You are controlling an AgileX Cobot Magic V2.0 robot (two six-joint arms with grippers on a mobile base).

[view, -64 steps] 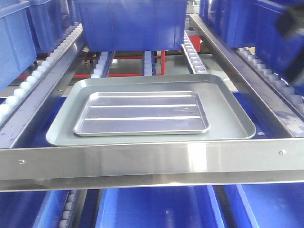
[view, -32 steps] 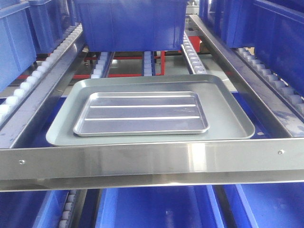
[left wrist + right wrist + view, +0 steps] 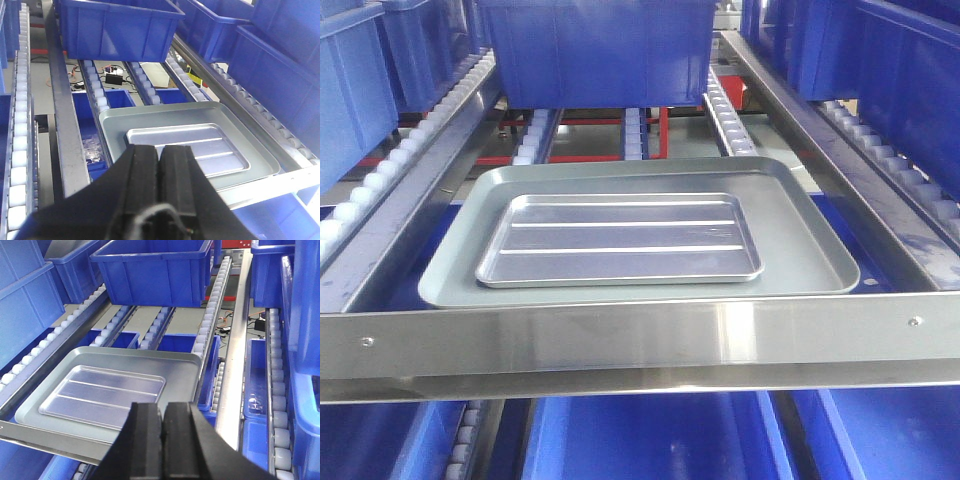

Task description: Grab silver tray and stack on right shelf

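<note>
The silver tray (image 3: 618,240) lies flat inside the larger grey tray (image 3: 800,270), its 2 long ridges running side to side in the front view. Its rim sits well within the grey tray's floor, nearer that tray's left side, with a broad strip of dull grey showing on the right. The grey tray rests on the white roller tracks (image 3: 636,132) of the right shelf (image 3: 620,340), close behind the flat steel front crossbar, which carries a small screw (image 3: 915,322) near its right end and another near its left. Farther back on the same rollers stands a blue bin (image 3: 595,50); more blue bins fill the lanes to either side and the level below.

In the left wrist view the left gripper (image 3: 159,165) hangs above and in front of the 2 trays, its black fingers (image 3: 142,170) pressed together with nothing between them; the silver tray (image 3: 190,145) shows just past their tips. In the right wrist view the right gripper (image 3: 162,425) likewise has its fingers (image 3: 147,430) closed on nothing, apart from the silver tray (image 3: 102,390), which lies lower left of them.
</note>
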